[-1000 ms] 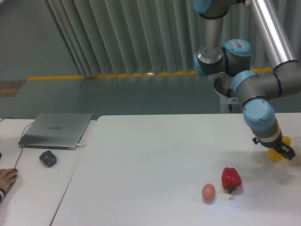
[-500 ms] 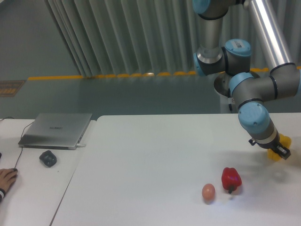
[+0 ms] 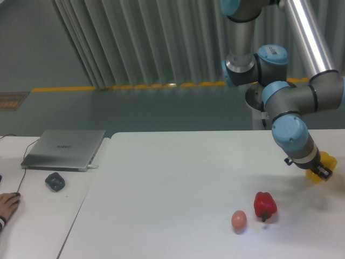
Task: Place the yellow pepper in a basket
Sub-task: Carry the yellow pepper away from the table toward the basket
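Observation:
The yellow pepper [image 3: 322,168] shows as a small bright-yellow shape at the right edge of the white table [image 3: 178,183], still resting on the surface. My gripper [image 3: 321,169] is shut on it, and the dark fingers and the blue wrist joint [image 3: 291,137] cover much of it. No basket is in view.
A red pepper [image 3: 264,205] and a tan egg [image 3: 239,219] lie near the table's front, left of and below the gripper. A closed laptop [image 3: 64,148] and a dark mouse [image 3: 55,181] sit on the left table. A person's hand [image 3: 7,207] rests at the left edge.
The gripper with the yellow pepper has stayed nearly still over the last second. The red pepper and the egg have not moved.

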Available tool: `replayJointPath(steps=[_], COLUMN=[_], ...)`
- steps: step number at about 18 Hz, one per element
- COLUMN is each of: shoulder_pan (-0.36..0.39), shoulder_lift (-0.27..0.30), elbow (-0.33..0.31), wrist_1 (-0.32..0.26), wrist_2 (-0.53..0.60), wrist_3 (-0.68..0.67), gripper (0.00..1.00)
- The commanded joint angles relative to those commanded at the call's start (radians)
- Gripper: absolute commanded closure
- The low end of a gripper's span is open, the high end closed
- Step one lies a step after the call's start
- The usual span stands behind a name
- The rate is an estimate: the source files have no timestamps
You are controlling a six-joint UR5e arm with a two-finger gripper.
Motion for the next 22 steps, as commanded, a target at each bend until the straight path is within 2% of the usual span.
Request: replayJointPath(steps=[4, 7, 10, 11, 14, 16, 19, 22], shoulder_pan=[-0.017, -0.022, -0.012, -0.011, 0.027, 0.066, 0.138, 0.189], shoulder_lift=[0.011, 0.011, 0.009, 0.006, -0.002, -0.009, -0.005, -0.009], elbow=[0.08, 0.162, 0.157, 0.158, 0.166, 0.16, 0.157, 0.155], wrist_1=[-0.008, 0.012, 0.154, 0.182, 0.222, 0.306, 0.33, 0.386], wrist_2=[-0.001, -0.004, -0.009, -0.009, -0.009, -0.02, -0.037, -0.038], wrist_3=[0.066, 0.194, 0.279, 0.303, 0.426, 0.503, 0.673, 0.878], gripper=[0.57, 0.57, 0.57, 0.57, 0.57, 0.57, 0.57, 0.57])
